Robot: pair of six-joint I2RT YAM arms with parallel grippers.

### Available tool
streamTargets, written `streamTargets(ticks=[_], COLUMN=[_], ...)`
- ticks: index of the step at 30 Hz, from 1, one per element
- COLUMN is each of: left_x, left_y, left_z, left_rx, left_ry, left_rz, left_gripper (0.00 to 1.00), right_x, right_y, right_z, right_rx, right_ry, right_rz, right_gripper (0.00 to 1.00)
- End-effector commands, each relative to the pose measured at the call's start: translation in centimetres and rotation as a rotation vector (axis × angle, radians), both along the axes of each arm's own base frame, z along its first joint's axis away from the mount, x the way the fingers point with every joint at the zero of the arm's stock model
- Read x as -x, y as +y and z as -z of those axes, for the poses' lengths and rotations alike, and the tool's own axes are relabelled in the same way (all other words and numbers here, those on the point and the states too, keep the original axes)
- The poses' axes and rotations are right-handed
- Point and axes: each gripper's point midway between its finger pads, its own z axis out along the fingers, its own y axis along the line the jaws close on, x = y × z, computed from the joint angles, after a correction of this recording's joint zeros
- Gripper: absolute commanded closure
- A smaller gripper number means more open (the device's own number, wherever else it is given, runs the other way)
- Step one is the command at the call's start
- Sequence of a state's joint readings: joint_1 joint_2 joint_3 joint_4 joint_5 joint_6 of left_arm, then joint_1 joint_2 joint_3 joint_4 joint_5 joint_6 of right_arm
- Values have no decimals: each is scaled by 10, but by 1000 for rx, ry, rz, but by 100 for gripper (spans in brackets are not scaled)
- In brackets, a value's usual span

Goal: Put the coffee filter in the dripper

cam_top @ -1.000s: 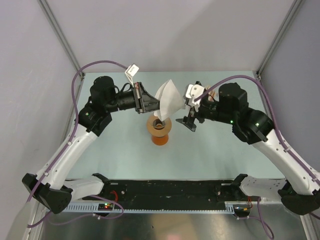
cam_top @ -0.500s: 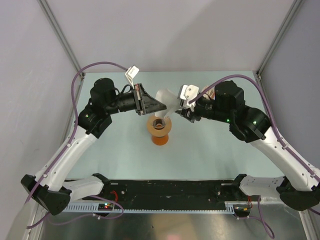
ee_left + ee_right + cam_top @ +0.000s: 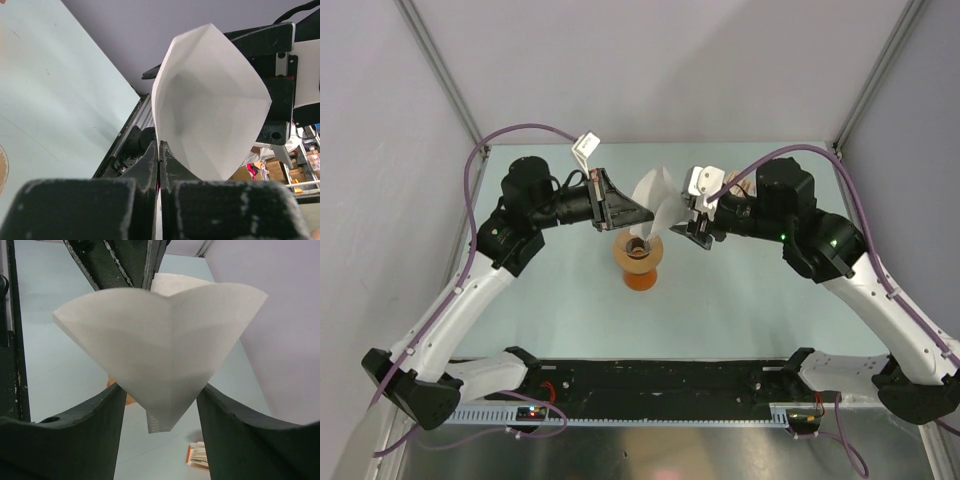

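The coffee filter (image 3: 655, 198) is a white paper cone held in the air just above the dripper (image 3: 640, 250), a tan ring on an orange base. My left gripper (image 3: 634, 214) is shut on the filter's edge; in the left wrist view its jaws (image 3: 160, 148) pinch the paper and the cone (image 3: 210, 100) opens up beyond them. My right gripper (image 3: 684, 228) is open at the filter's right side. In the right wrist view the cone (image 3: 165, 345) hangs point down between my spread right gripper (image 3: 160, 390).
A tan-and-white stack of filters (image 3: 200, 455) lies on the table beyond the right gripper, also partly visible in the top view (image 3: 738, 184). Grey walls close in the pale green table (image 3: 560, 310) at the back and sides.
My right gripper has hardly moved. The filter was bent flat half a second ago and now stands open as a cone again. The left arm has hardly moved.
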State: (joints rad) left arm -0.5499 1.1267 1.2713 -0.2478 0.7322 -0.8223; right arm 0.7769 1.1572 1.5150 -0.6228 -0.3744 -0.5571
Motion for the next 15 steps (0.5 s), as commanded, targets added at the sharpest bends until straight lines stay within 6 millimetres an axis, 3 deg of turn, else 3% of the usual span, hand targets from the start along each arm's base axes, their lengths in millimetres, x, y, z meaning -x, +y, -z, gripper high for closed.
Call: streamTargets(ticks=[1, 7, 13, 15], left_x=[2, -9, -9, -10], left_y=[-4, -8, -8, -8], left_z=[-11, -21, -22, -21], left_rx=[42, 169, 173, 173], left_ry=[11, 147, 140, 140], left_rz=[23, 38, 43, 40], left_gripper=[100, 100, 100, 100], right_x=[4, 2, -7, -11], right_y=[-2, 3, 3, 3], right_z=[-32, -28, -28, -25], right_rx=[-84, -24, 24, 57], right_ry=[-82, -260, -339, -362], right_rz=[-1, 21, 68, 84], right_gripper=[37, 23, 29, 25])
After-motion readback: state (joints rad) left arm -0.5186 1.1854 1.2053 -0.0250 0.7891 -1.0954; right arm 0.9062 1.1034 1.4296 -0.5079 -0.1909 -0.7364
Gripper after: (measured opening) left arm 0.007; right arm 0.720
